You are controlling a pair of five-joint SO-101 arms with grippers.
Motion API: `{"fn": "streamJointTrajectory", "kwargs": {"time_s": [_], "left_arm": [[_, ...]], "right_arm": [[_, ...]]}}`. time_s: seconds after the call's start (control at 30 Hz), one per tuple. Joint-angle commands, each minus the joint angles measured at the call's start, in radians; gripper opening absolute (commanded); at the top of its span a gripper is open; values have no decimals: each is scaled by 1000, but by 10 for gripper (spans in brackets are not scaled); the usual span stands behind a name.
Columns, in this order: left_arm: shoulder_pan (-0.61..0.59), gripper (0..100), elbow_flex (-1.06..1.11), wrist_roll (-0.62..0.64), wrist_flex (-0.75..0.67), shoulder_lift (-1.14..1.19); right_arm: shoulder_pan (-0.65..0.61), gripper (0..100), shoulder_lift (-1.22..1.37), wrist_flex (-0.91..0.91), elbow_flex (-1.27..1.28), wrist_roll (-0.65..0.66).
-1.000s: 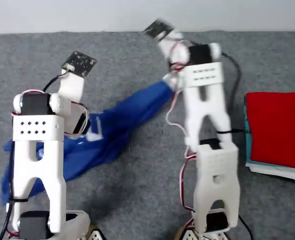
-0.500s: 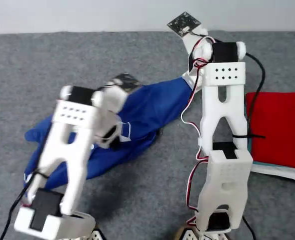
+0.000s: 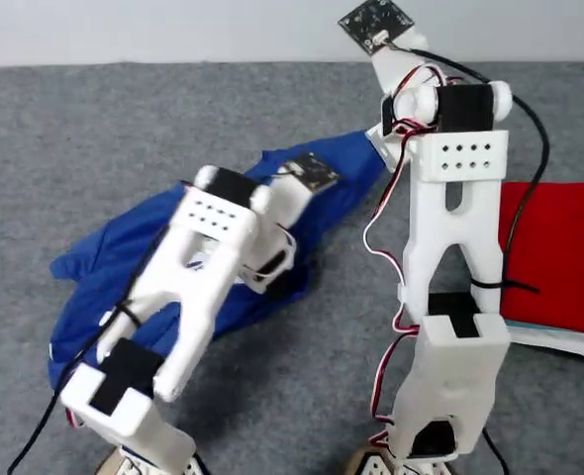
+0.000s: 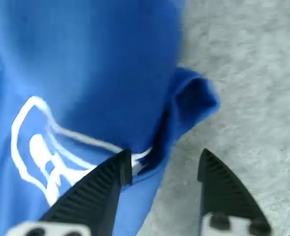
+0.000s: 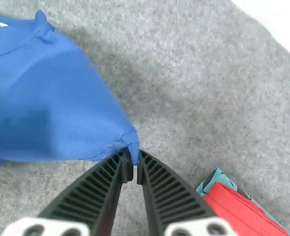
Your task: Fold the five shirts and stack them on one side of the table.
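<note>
We hold the right pincer [image 5: 133, 160] pinched shut on one hemmed corner of the blue shirt [image 3: 134, 237]. The cloth fans away from its tips over the grey table [image 3: 124, 119]. The left pincer [image 4: 165, 160] stands wide apart and grips nothing. One finger is over the shirt's printed front, the other is over bare table, and a turned-over edge of cloth lies between them. The stack of folded shirts [image 3: 559, 247], red on top, lies near the right pincer, on the side away from the blue shirt.

We judge the step in hand to be spreading the shirt flat before any fold. To do it well, we should keep the right pincer's hold firm so the corner cannot slip out. The left pincer should settle over the edge already between its fingers and close fully on the cloth. Then we draw the two pincers apart until the cloth between them lies taut and smooth. The turned-over edge needs care, since catching a doubled layer would leave a crease under the fold. We should also keep the pull from dragging cloth into the stack.

A second ago the shirt was a narrow band stretched between the arms, and now it lies broader and looser. The left arm has swung across the shirt towards the right pincer. The right arm has carried its corner closer to the stack.
</note>
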Motion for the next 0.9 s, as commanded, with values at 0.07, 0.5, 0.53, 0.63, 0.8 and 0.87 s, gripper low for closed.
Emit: {"fn": "streamJointTrajectory", "kwargs": {"time_s": [0.07, 0.5, 0.53, 0.63, 0.8, 0.87], "left_arm": [[57, 231, -35, 35, -86, -3], [58, 193, -45, 83, -158, 226], [58, 166, -53, 83, -158, 224], [57, 69, -85, 77, -150, 224], [55, 13, -96, 28, -87, 218], [29, 13, -108, 25, -37, 176]], "right_arm": [[15, 11, -68, 41, -49, -12], [16, 11, -77, 42, 28, -14], [16, 11, -77, 41, 28, -14], [18, 11, -77, 41, 28, -14], [39, 11, -77, 41, 21, -12], [62, 11, -77, 39, 20, -9]]}}
